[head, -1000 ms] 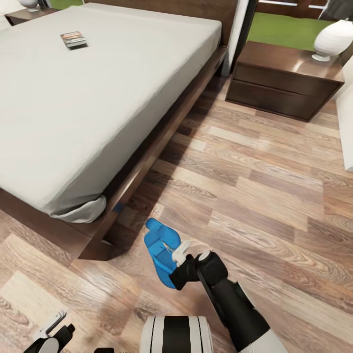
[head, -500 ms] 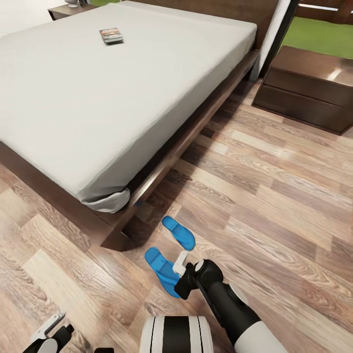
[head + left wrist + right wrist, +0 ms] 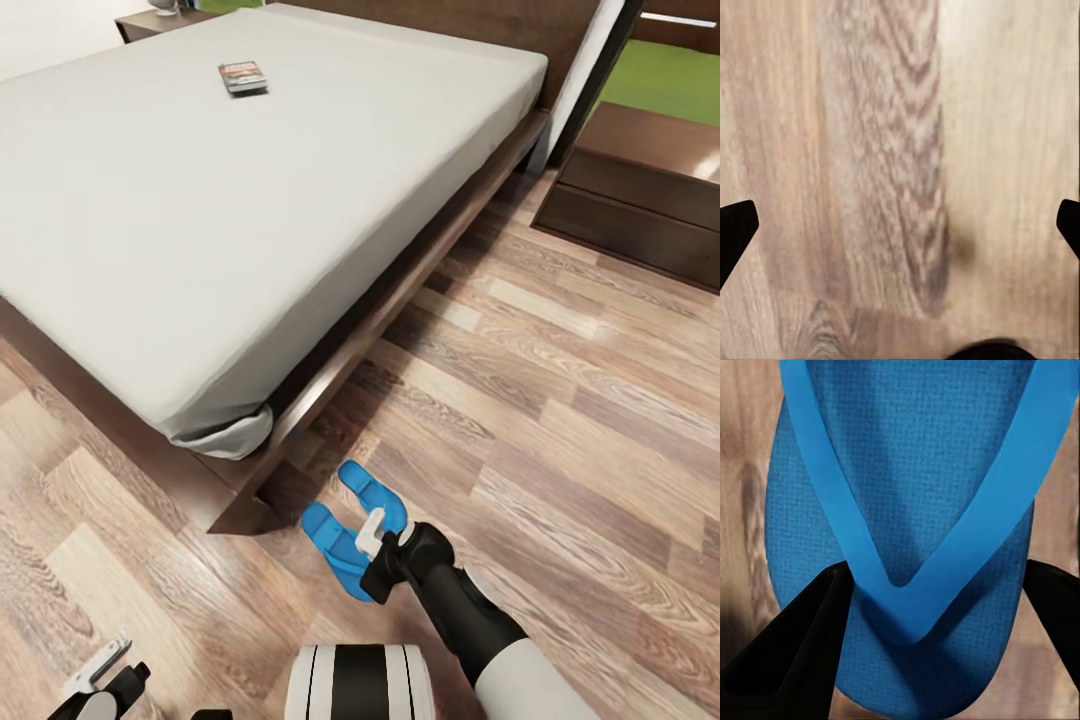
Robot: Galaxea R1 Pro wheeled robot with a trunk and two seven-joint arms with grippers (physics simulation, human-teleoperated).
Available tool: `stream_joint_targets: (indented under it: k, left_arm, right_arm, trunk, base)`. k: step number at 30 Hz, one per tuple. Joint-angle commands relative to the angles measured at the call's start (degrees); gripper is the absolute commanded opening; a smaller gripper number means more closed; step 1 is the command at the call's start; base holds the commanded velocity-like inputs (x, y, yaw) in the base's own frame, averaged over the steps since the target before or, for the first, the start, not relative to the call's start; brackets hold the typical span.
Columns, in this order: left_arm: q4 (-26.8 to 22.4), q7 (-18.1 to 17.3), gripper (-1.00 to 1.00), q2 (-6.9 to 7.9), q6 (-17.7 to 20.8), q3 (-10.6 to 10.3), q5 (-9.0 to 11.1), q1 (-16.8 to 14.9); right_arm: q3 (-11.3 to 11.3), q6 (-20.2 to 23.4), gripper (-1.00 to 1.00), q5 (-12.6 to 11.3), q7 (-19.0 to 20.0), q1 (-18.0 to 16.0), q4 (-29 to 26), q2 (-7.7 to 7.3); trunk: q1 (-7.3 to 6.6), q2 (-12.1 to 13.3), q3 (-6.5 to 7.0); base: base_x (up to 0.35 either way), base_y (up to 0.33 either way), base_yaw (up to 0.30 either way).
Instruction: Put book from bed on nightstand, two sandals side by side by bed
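- Two blue sandals sit on the wood-plank floor just off the foot corner of the bed, near each other and nearly parallel, lying roughly side by side.
- Nearer sandal lies closest to the robot, and the farther sandal is just beyond it, toward the bed frame.
- Right gripper is down low right at the sandals, partly covering them in the head view.
- From the right wrist camera, the sandal's V-shaped strap and sole fill most of the shot, and the two dark fingers stand spread on either side of it. Jaws look apart, straddling the sandal; can't tell if they actually touch it.
- Left gripper hangs low at the robot's left side, over bare floor. In its wrist camera the finger tips sit at opposite edges of the picture with only floor between them, so it's wide apart and holding nothing.
- Book lies flat on the pale mattress, up near the headboard end, well away from both arms.
- Dark wooden nightstand stands beside the bed on the robot's right; a corner of another nightstand peeks in beyond the bed's far side.
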Motion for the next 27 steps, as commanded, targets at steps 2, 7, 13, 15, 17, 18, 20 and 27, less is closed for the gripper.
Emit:
stream_joint_targets:
  k: [2, 7, 13, 15, 17, 18, 20, 27]
  left_arm:
    - [-0.1, 0.3, 1.0, 0.01, 0.1, 0.0, 0.3, 0.0]
    - [-1.3, 0.7, 1.0, -0.24, 0.3, 1.1, 0.5, 0.0]
    - [-5.6, 2.1, 1.0, -1.25, 0.9, 5.1, 0.6, 1.0]
    - [-6.4, 2.3, 1.0, -1.39, 1.0, 5.5, 0.6, 1.3]
    - [-8.0, 2.8, 1.0, -1.58, 1.1, 6.0, 0.6, 1.9]
    - [-8.6, 3.0, 1.0, -1.65, 1.2, 6.2, 0.6, 2.1]
    - [-9.4, 3.2, 1.0, -1.75, 1.2, 6.5, 0.6, 2.4]
    - [-10.6, 3.5, 1.0, -1.83, 1.4, 6.7, 0.6, 2.9]
  right_arm:
    - [0.0, 0.2, -1.0, 0.4, 0.6, -0.3, 0.3, 0.02]
    - [-0.1, 0.3, -1.0, 0.2, 0.5, -0.8, 0.5, 0.1]
    - [-0.1, 0.4, -1.0, 0.0, 0.3, -1.5, 0.7, 0.29]
    - [-0.2, 0.4, -1.0, -0.1, 0.2, -1.6, 0.7, 0.31]
    - [-0.1, 0.4, -1.0, -0.1, 0.1, -1.7, 0.7, 0.36]
    - [-0.1, 0.4, -1.0, -0.2, 0.1, -1.7, 0.7, 0.36]
    - [-0.1, 0.3, -1.0, -0.2, 0.0, -1.7, 0.7, 0.36]
    - [-0.1, 0.3, -1.0, -0.2, -0.1, -1.8, 0.7, 0.36]
  trunk:
    - [0.02, 0.0, -0.04]
    - [0.02, 0.0, -0.04]
    - [0.1, -0.1, -0.7]
    - [0.15, -0.1, -1.15]
    - [0.2, -0.1, -1.59]
    - [0.23, -0.1, -1.81]
    - [0.28, -0.1, -2.25]
    - [0.46, -0.2, -3.81]
  base:
    - [0.284, 0.0, 0.004]
    - [0.138, 0.0, 0.002]
    - [0.041, 0.0, 0.001]
    - [0.02, 0.0, 0.0]
    - [0.013, 0.0, 0.0]
    - [0.009, 0.0, 0.0]
    - [0.006, 0.0, 0.0]
    - [0.003, 0.0, 0.0]
